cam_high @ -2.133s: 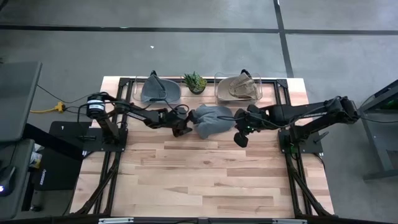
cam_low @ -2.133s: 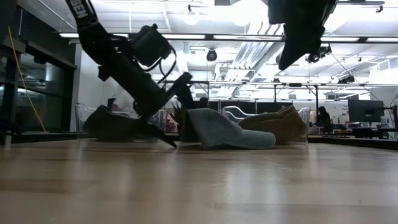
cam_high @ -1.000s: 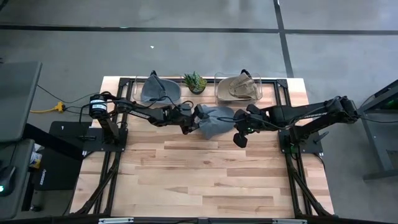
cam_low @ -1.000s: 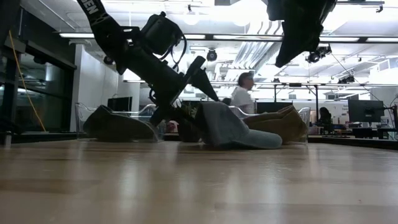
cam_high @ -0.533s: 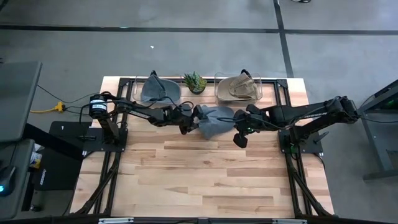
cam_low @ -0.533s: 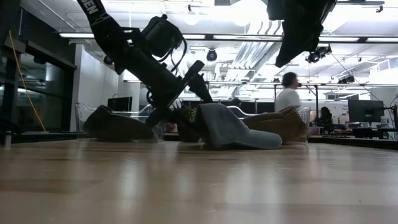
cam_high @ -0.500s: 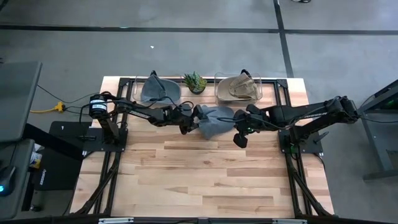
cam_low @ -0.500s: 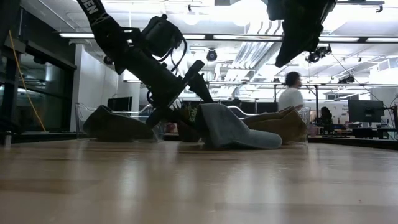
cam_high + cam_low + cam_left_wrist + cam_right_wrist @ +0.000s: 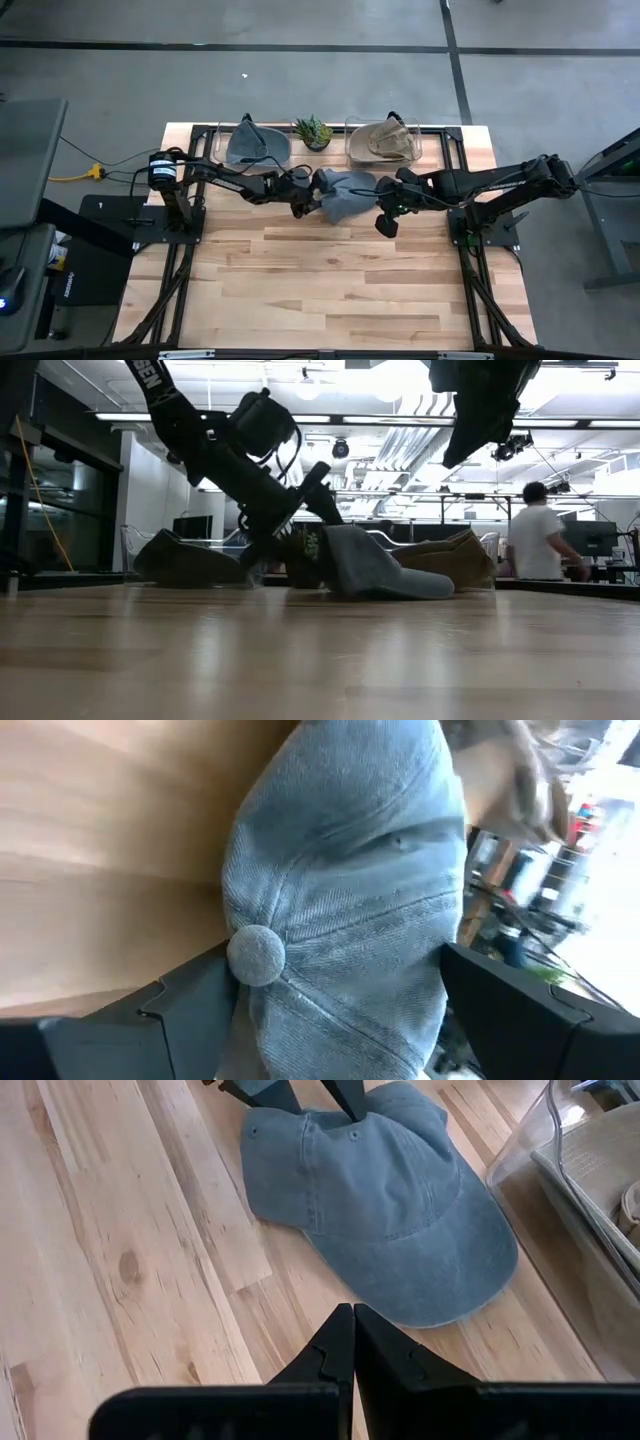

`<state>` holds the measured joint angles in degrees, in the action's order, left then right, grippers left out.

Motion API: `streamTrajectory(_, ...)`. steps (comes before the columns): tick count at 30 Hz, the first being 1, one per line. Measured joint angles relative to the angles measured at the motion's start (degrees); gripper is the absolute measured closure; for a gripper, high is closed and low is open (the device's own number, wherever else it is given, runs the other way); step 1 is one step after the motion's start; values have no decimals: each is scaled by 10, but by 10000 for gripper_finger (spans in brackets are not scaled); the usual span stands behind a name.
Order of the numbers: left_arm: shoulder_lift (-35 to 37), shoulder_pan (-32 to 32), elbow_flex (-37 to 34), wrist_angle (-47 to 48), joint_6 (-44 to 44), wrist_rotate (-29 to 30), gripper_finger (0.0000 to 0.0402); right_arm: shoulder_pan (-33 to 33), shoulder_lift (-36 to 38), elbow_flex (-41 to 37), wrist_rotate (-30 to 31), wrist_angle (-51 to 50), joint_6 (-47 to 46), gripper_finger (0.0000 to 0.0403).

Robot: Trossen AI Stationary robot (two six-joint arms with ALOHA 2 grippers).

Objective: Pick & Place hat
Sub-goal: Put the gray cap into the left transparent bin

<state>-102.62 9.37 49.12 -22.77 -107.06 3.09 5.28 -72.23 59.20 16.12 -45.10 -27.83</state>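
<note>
A faded blue-grey cotton baseball cap [image 9: 347, 192] lies on the pale wooden plank table [image 9: 330, 290], a little above the centre of the high view, between the two arms. The left gripper [image 9: 308, 200] is at the cap's left edge with its fingers spread wide; in the left wrist view the cap's crown and top button [image 9: 256, 955] sit between the two dark fingers [image 9: 190, 1010], which straddle it without visibly pinching it. The right gripper [image 9: 385, 222] hovers just right of the cap, lower in the frame, fingers pressed together and holding nothing; the right wrist view shows its closed tips [image 9: 345, 1342] pointing at the cap's brim [image 9: 440, 1280]. Along the table's upper edge stand a clear bin with a grey hat [image 9: 256, 146], a small green potted plant [image 9: 314, 131] and a clear bin with a tan hat [image 9: 384, 140]. In the low view a person in a white shirt [image 9: 538, 540] stands at the right in the room behind.
</note>
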Motion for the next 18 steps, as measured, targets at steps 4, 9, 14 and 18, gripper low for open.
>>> streamTrajectory(4, -18, 0, -2, -13, -22, -5, 78, 0, 0, 0, 0, 0, 0, 403)
streamTrajectory(9, -15, 0, 1, -28, -32, -10, 89, 0, 0, 0, -2, 2, 8, 403)
streamTrajectory(14, -16, 0, 0, -32, -42, 0, 143, 0, 0, 0, -2, 2, 8, 403)
streamTrajectory(18, -16, 0, 0, -32, -53, 1, 204, 0, 0, 0, -2, 2, 9, 403)
